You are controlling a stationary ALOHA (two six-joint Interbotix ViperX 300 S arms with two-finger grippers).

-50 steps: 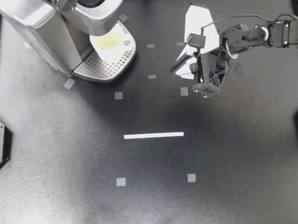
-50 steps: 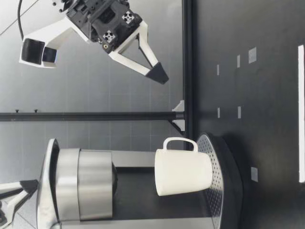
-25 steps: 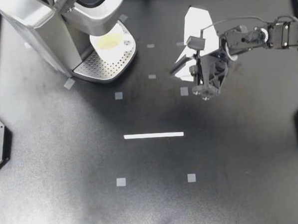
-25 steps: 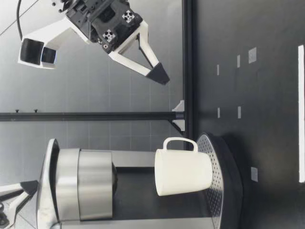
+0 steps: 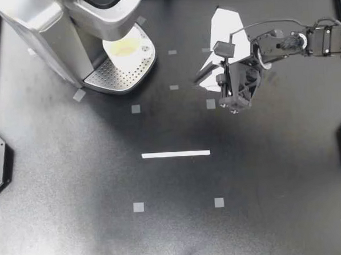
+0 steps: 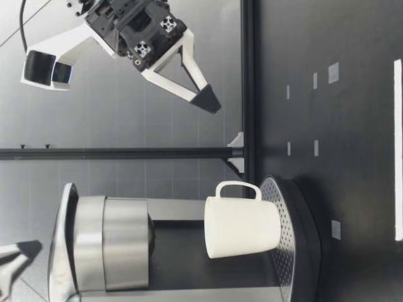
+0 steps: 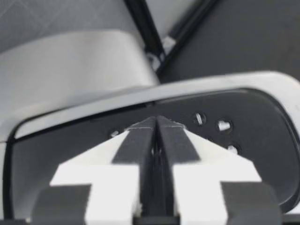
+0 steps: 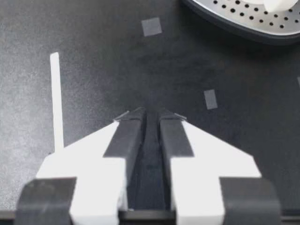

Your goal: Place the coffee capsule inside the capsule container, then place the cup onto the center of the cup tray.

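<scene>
A white cup stands upright on the perforated cup tray of the coffee machine, under its spout. The low view shows the cup on the tray with its handle toward my right gripper. My right gripper hangs above the table to the cup's right. Its fingers are nearly together with nothing between them. My left gripper is shut and empty just over the machine's dark lid. It is out of the top view. No capsule shows.
A white tape strip and small grey tape squares mark the black table. Black frame rails run along the table's edges. In the low view my right gripper floats well above the table, and a tip of my left gripper shows above the machine.
My left gripper has risen a little above the machine's top and left the top view. My right gripper has barely shifted.
</scene>
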